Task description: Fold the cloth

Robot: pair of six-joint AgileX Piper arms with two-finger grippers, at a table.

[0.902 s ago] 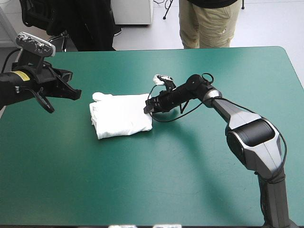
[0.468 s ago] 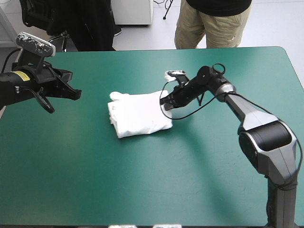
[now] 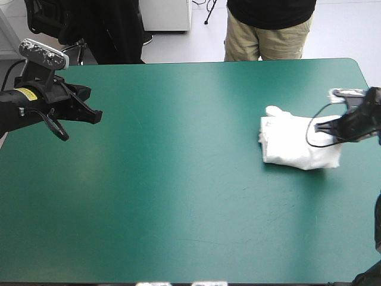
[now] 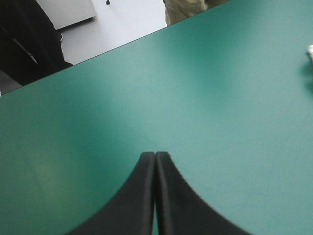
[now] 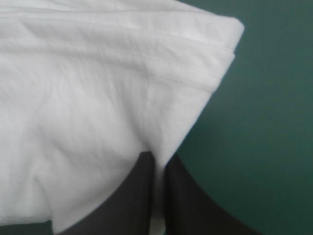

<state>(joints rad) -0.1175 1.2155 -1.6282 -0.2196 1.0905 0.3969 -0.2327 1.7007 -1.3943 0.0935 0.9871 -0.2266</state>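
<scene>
Though folded — T-shirt [image 3: 292, 146] in right gripper [image 5: 156, 157]

One folded white T-shirt [image 3: 294, 146], two black end effectors [image 4: 155, 155] [image 5: 157, 157], one teal-green table [image 3: 178, 196].

T-shirt [image 3: 294, 146], a folded bundle, is held up at its right end over the table [image 3: 178, 190] close to its right edge, nearer the far edge than the near one. Right gripper [image 3: 326, 127] sits at the bundle's right side, with a fold of the T-shirt pinched between its fingers. Left gripper [image 3: 94, 115] hangs over the table's left part, near the left edge, pointing across toward the T-shirt and well apart from it.
</scene>
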